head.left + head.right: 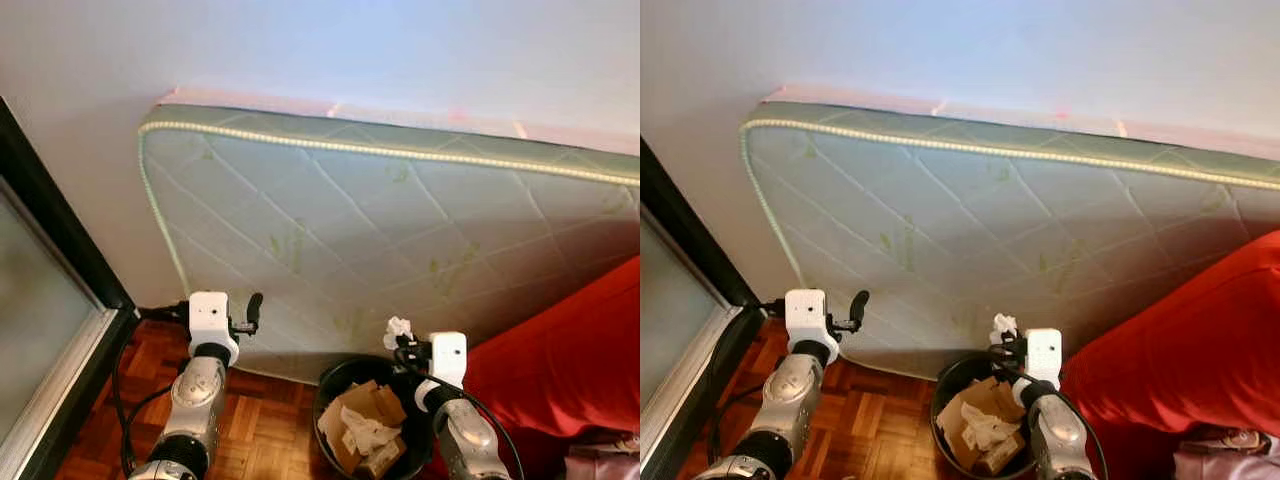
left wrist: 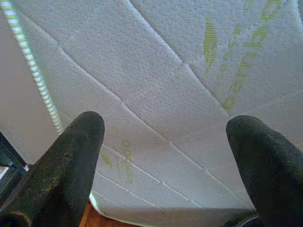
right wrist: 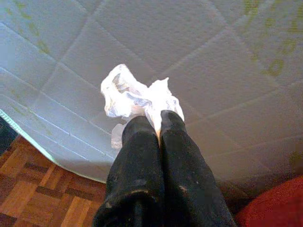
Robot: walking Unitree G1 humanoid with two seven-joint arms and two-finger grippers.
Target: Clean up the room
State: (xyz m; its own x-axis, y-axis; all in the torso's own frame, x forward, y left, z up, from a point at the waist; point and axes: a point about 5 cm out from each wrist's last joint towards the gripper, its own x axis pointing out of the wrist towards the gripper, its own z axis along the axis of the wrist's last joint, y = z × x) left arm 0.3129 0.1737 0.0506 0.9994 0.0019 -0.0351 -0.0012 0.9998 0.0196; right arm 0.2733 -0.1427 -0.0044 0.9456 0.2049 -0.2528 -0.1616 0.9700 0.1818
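— Right wrist view first: what is held by the right gripper (image 3: 160, 124)?

— A crumpled white tissue (image 3: 134, 96) is pinched between its closed jaws, against the backdrop of the quilted mattress (image 1: 400, 230) leaned on the wall.

— And where is that in the room?

— In the head views the tissue is carried just above the far rim of the black bin (image 1: 335, 375), which stands on the wood floor (image 1: 260, 430) at the mattress's lower edge, beside a red cover (image 1: 570, 360). Cardboard and paper scraps (image 1: 362, 425) are already piled inside.

— How should the drop be done well?

— The tissue should probably be brought over the bin's middle, not its rim, before the jaws are parted.

— The left gripper (image 2: 165, 142)?

— It is held open, empty, facing the mattress.
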